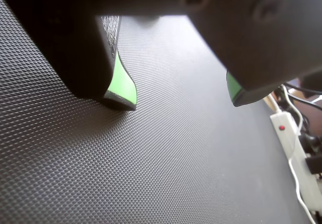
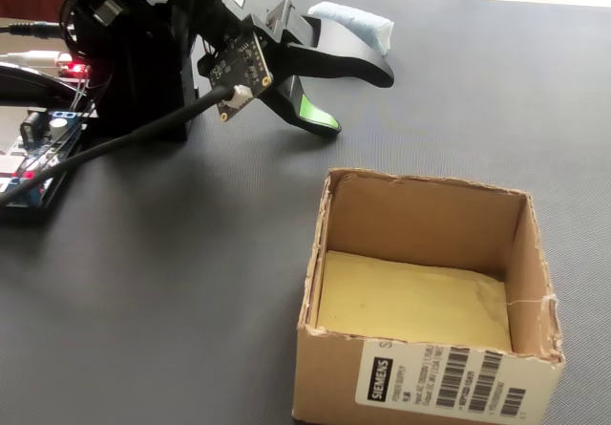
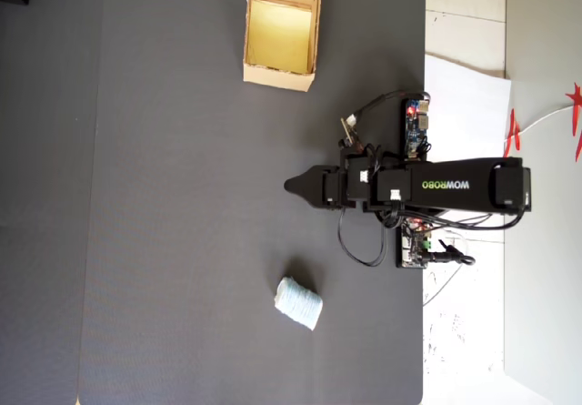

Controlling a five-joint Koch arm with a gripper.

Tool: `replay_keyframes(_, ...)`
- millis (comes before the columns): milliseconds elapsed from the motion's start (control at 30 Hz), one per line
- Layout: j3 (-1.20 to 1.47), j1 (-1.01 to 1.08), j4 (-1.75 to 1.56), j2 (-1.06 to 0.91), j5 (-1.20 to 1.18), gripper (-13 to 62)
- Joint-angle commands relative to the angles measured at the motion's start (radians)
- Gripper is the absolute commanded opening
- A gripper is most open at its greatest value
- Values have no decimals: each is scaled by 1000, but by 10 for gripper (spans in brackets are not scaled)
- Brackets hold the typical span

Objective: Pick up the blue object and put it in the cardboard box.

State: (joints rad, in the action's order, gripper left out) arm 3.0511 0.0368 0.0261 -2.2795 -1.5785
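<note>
The blue object [image 2: 355,22] is a pale ribbed lump lying on the dark mat behind the gripper; from overhead the blue object [image 3: 298,302] sits well below the arm. The tan cardboard box [image 2: 329,349] stands open and empty at the front, and the overhead view has the box [image 3: 277,77] at the top. My gripper [image 2: 358,100] hovers low over the mat between lump and box, open, its green-padded fingers [image 1: 122,85] wide apart with only mat between them. The gripper [image 1: 180,95] holds nothing. The overhead view shows the gripper [image 3: 293,187] only as a single tip pointing left.
Circuit boards with red lights [image 2: 29,148] and cables lie left of the arm base [image 2: 134,62]. A white power strip [image 1: 297,143] sits off the mat's edge. White paper [image 3: 464,105] borders the mat on the right in the overhead view.
</note>
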Motion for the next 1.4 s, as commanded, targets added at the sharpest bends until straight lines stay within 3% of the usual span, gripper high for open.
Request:
replay_keyframes(0, 61, 5, 38, -89, -17, 349)
replay_keyframes(867, 61, -2, 34, -89, -18, 345)
replay_keyframes(1367, 40, -187, 31, -89, -21, 344)
